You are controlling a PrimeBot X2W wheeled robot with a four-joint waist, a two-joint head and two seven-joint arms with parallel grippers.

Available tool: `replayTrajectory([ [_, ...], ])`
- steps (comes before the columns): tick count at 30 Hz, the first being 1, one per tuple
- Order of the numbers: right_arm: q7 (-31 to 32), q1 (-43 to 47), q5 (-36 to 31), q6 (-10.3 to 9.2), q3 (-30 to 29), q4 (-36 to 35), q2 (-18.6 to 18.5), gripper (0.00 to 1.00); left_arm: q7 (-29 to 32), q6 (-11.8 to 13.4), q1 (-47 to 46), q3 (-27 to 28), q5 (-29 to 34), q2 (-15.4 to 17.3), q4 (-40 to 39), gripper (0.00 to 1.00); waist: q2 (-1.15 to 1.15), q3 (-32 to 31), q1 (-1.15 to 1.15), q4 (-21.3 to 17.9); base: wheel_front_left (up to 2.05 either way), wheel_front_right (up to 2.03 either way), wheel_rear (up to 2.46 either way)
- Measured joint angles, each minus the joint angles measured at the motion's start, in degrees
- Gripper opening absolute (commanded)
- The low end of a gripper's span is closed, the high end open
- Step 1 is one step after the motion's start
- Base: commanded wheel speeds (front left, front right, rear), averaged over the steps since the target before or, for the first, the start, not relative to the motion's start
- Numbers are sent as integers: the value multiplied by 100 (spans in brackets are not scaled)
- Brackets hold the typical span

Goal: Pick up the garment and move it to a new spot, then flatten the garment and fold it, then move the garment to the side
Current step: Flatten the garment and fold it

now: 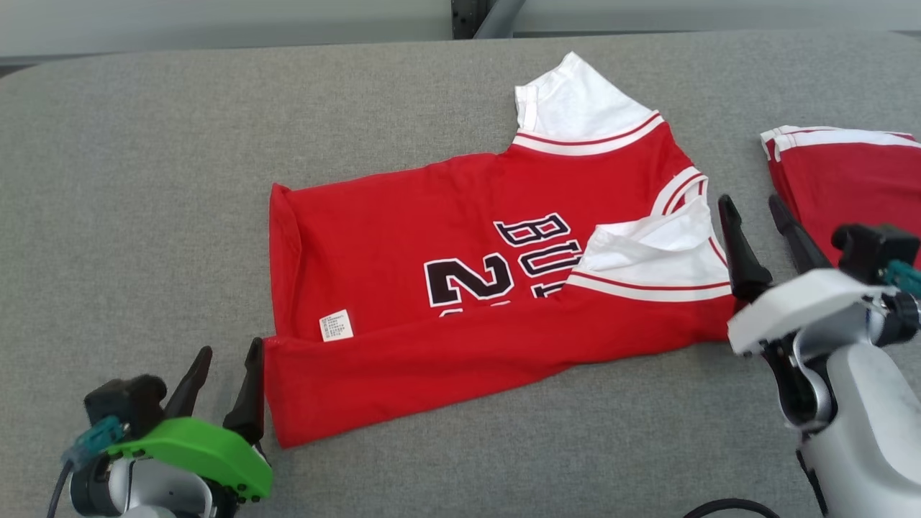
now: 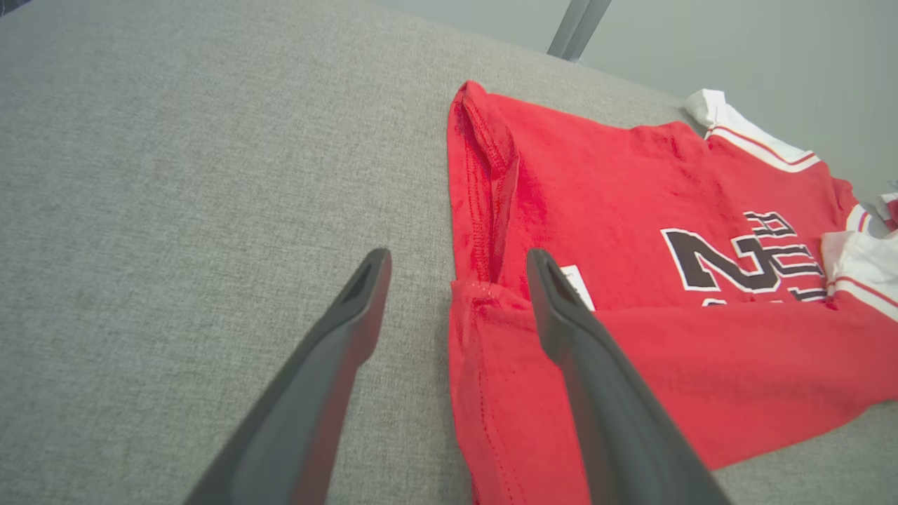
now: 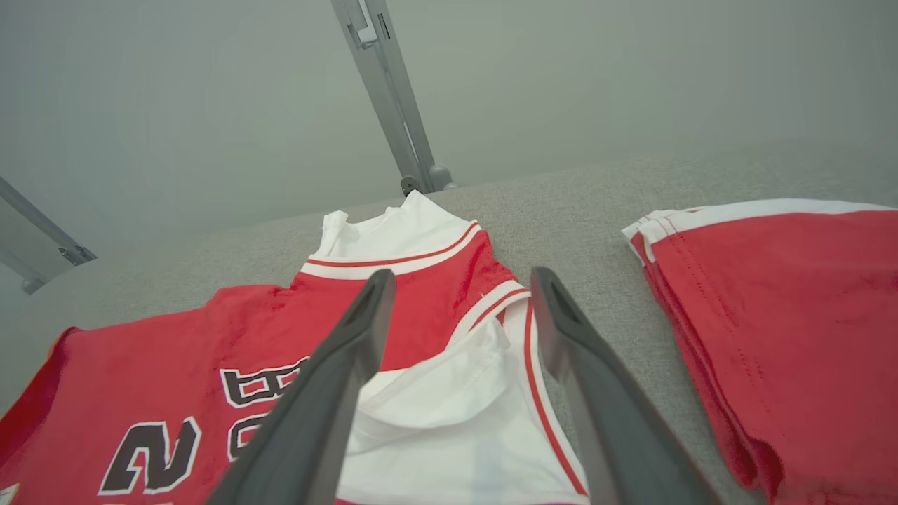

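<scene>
Mid-fold on garment (image 1: 468, 237), left end effector (image 1: 229, 350) and right end effector (image 1: 750, 205) wide, empty; next likely needs 2 far-side pinches.

The garment (image 1: 432, 237) in mid-frame is soft matt red knit cloth with white ribbed trim. Under it the table cover (image 1: 144, 180) is coarse grey woven fabric. My fingers (image 2: 330, 365) are smooth matt dark plastic; my left gripper (image 1: 230, 345), lower left, wears a smooth green plastic shell (image 1: 194, 442); the post (image 3: 389, 98) up top is dull metal
</scene>
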Motion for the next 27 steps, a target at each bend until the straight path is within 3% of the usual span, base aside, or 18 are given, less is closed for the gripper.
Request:
replayTrajectory([
  [5, -722, 915, -768, 0, -247, -679, -302, 100, -508, 185, 653, 126, 103, 11, -578, 100, 0, -272, 0, -55, 0, 0, 0],
  [10, -1096, 1681, -1378, 0, -699, -1234, -188, 100, -1120, 224, 1156, 105, 381, 34, -704, 100, 0, -519, 0, -101, 0, 0, 0],
  [16, -1191, 2364, -2058, 0, -1355, -1557, 98, 100, -1578, -88, 1326, -37, 520, -109, -131, 100, -1, -773, 0, -91, 0, 0, 0],
  [21, -1192, 2520, -2130, 0, -1386, -1116, 371, 100, -1580, -235, 1226, -200, 581, -322, 471, 100, -1, -831, 0, -46, 0, 0, 0],
  [27, -1191, 1868, -1857, 1, -891, 18, 87, 100, -1048, -407, 598, -372, 410, -466, 1058, 100, 0, -651, 0, -11, 0, 0, 0],
])
